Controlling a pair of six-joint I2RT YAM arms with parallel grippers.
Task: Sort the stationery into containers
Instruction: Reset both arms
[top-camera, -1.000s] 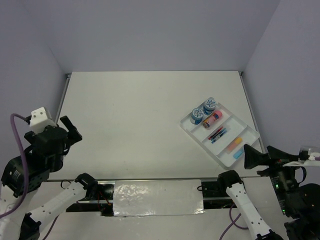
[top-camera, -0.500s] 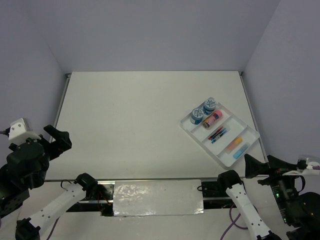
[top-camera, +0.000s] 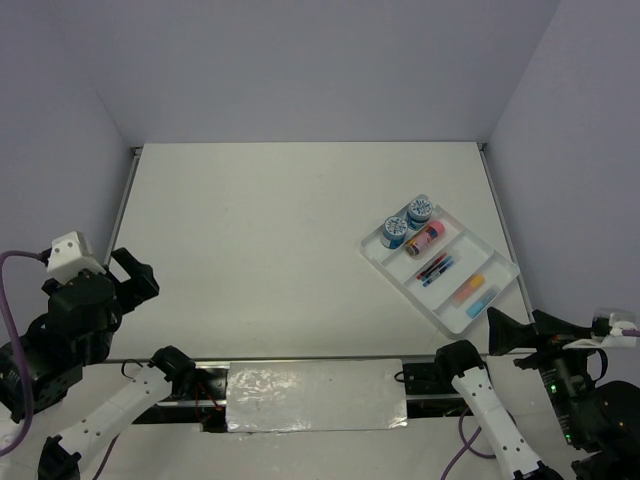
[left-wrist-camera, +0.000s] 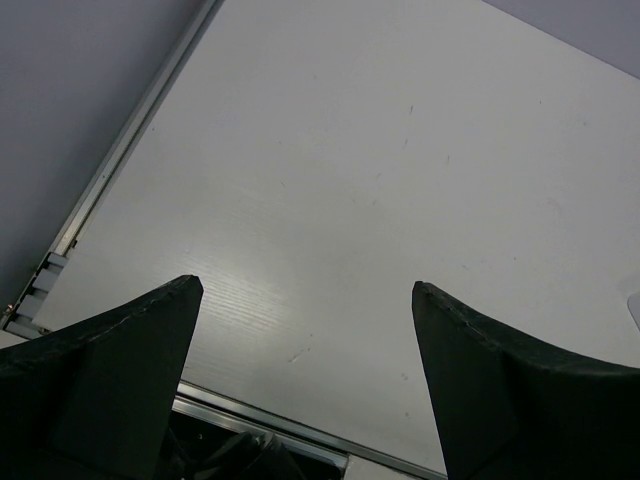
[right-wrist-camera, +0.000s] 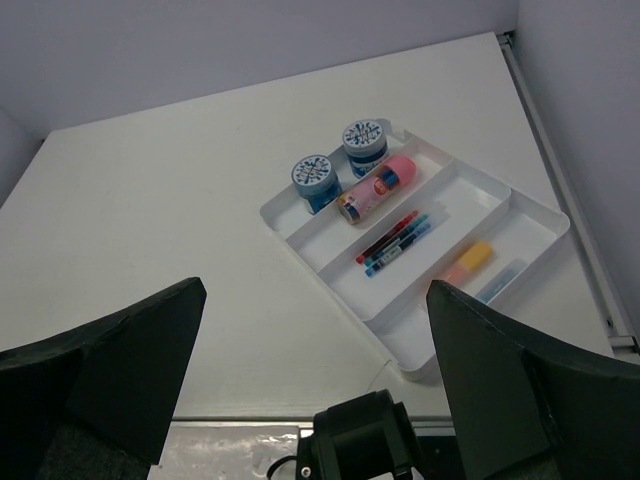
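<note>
Looked to me like the sort was basically done here: the two round tubs (right-wrist-camera: 318, 175), pink-orange marker (right-wrist-camera: 376, 188), thin pens (right-wrist-camera: 395, 243) and stubby sticks (right-wrist-camera: 468, 262) all lay inside the white tray (right-wrist-camera: 455, 190) at the far right of the table (top-camera: 260, 230). Your left gripper (left-wrist-camera: 305, 288) and right gripper (right-wrist-camera: 315, 290) both hung spread apart, empty, well clear of it. Best move seemed a slow park, no bumping that smooth, light plastic tray with its long straight dividers

— What is pictured?
— The left gripper (left-wrist-camera: 305, 288) is seen with dark fingers (left-wrist-camera: 120, 360) spread wide over a white table (left-wrist-camera: 400, 180).
— And at left?
— The table's edge is lined by a metal rail (left-wrist-camera: 130, 150), backed by a lilac wall (left-wrist-camera: 70, 60).
</note>
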